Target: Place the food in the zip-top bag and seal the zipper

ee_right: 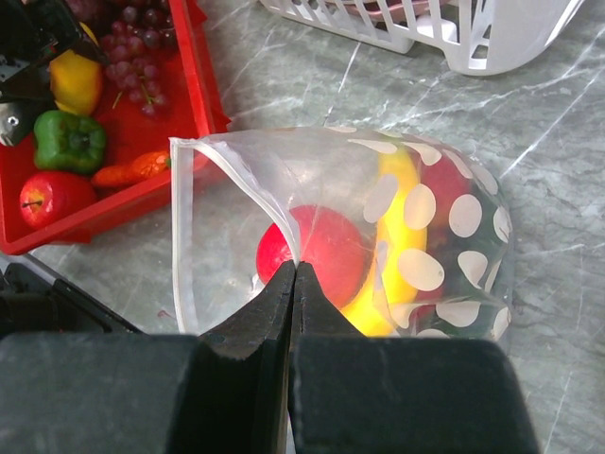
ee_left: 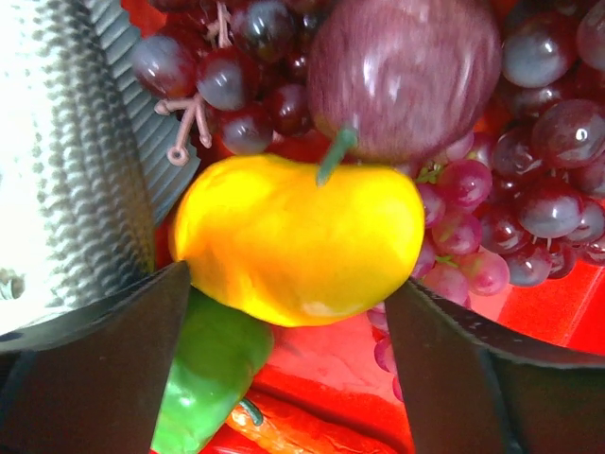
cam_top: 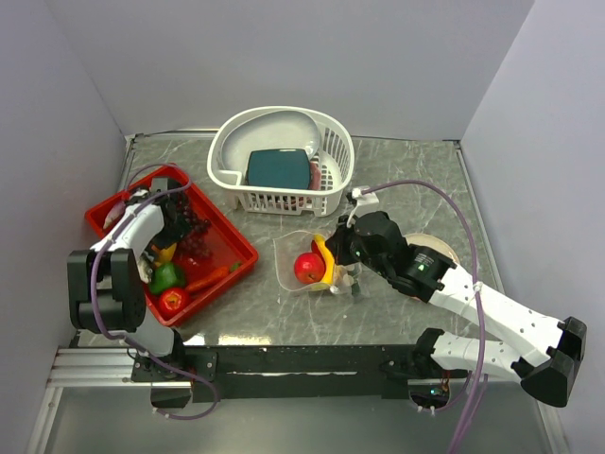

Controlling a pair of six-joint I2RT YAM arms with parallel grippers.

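Observation:
The zip-top bag [cam_top: 291, 248] lies open on the table, mouth toward the red tray [cam_top: 242, 262]. It holds a red tomato [ee_right: 326, 251] and a yellow banana [ee_right: 397, 236]. My right gripper [ee_right: 295, 268] is shut on the bag's near rim strip, holding the mouth open. My left gripper [ee_left: 288, 303] is open low in the tray, with its fingers [ee_left: 104, 378] on either side of a yellow fruit [ee_left: 302, 236]. Around it lie purple grapes [ee_left: 539, 199], a dark red fruit [ee_left: 406, 76], a green pepper [ee_left: 213, 369] and an orange piece [ee_left: 284, 430].
A white slotted basket [cam_top: 227, 156] with a teal block [cam_top: 279, 168] stands behind the bag. A red tomato [cam_top: 173, 301] lies at the tray's near end. A pale round disc [cam_top: 433, 248] lies under my right arm. Walls close in on the left, back and right.

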